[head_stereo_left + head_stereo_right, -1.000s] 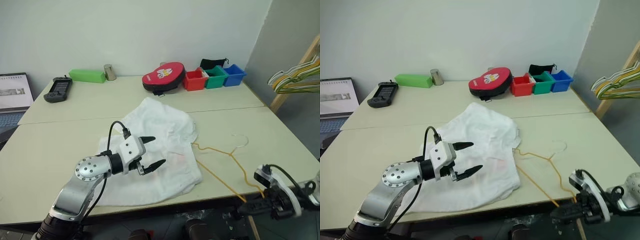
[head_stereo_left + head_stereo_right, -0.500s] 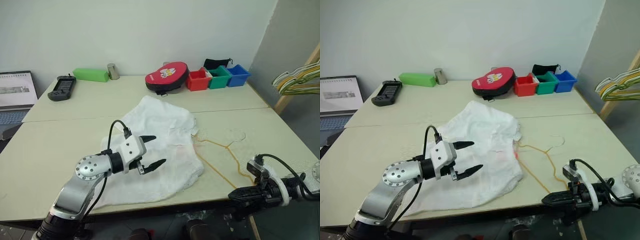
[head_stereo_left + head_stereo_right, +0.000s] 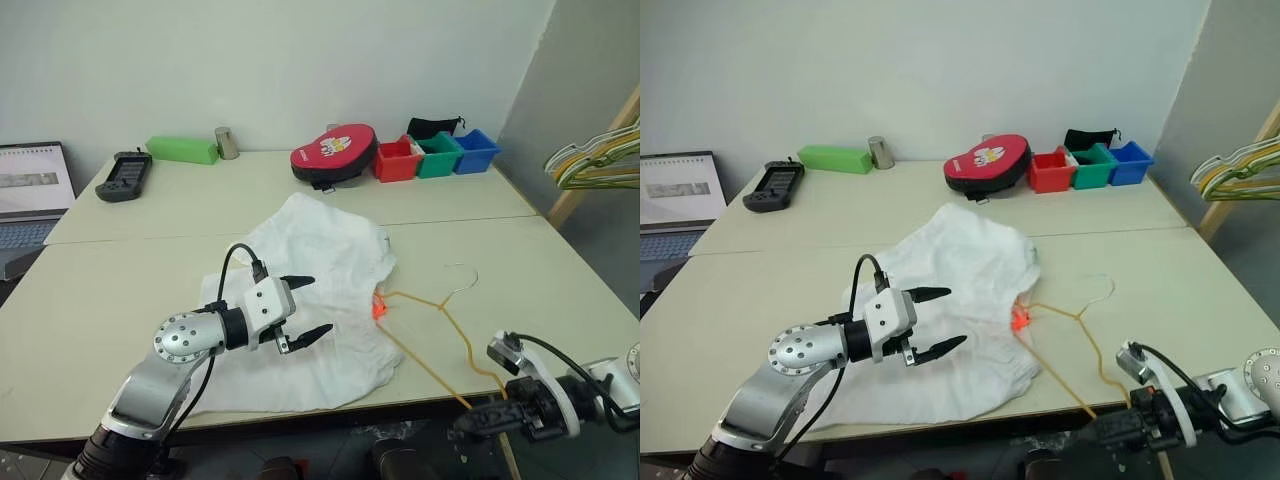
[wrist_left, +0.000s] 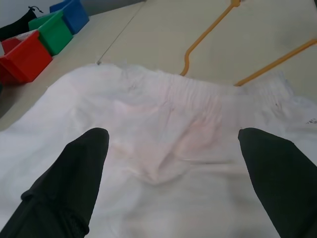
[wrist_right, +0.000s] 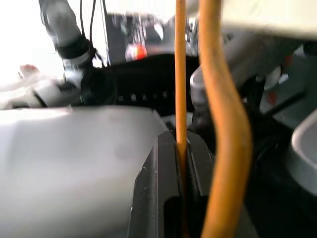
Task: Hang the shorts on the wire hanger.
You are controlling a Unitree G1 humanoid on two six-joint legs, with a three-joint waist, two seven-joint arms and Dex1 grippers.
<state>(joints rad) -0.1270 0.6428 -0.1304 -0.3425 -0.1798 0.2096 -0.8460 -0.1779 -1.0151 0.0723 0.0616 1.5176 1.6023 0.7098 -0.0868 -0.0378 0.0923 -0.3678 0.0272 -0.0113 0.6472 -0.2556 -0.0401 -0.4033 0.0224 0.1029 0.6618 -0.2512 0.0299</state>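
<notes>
The left gripper (image 3: 308,306) hovers over the near left part of the shorts (image 3: 320,262), with its two black fingers (image 4: 74,173) spread wide and nothing between them. In the left wrist view the white cloth lies under the open fingers, but they do not touch it.

The shorts lie crumpled in the middle of the table (image 3: 120,290), a wide pale surface. Left of the shorts the table is bare up to its left edge, and the near edge runs just below the cloth.

The wire hanger (image 3: 440,320) lies on the table just right of the shorts. One end of it, with a small orange tip (image 3: 378,306), touches the right border of the cloth, and the small hook (image 3: 462,280) points to the far right. Its near corner reaches past the near table edge to the right gripper (image 3: 478,420), which sits below that edge at the near right. In the right wrist view its fingers (image 5: 168,193) are pressed together on the thin yellow wire.

On the far side stand a laptop (image 3: 30,195), a black controller (image 3: 124,176), a green box (image 3: 182,150), a red round case (image 3: 332,152) and three small bins (image 3: 436,154). At the far right edge a bunch of thicker hangers (image 3: 598,160) hangs, well apart from the table.
</notes>
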